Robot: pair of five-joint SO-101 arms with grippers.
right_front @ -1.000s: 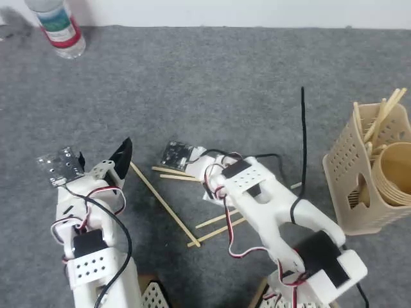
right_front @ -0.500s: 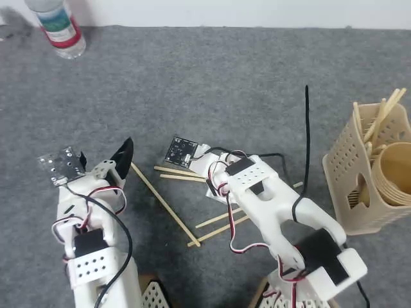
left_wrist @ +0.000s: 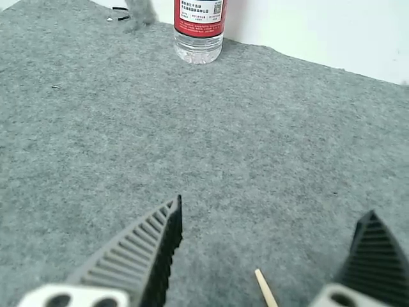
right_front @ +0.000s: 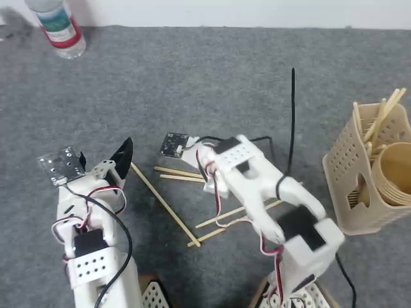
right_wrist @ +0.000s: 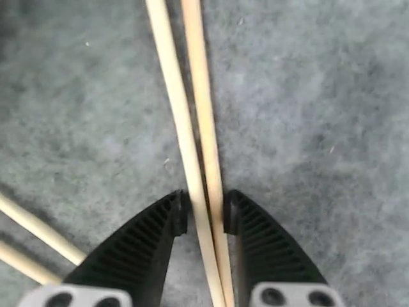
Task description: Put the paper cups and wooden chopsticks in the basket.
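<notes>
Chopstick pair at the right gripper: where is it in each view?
High view: the chopstick pair lies on the grey felt, poking out from under the right arm, near the long diagonal chopstick.
Right wrist view: it runs straight ahead, pinched between the right gripper fingertips.
Left wrist view: the tip between the open left gripper fingers is the long diagonal chopstick instead.
Shared landmark: the grey felt.
</notes>
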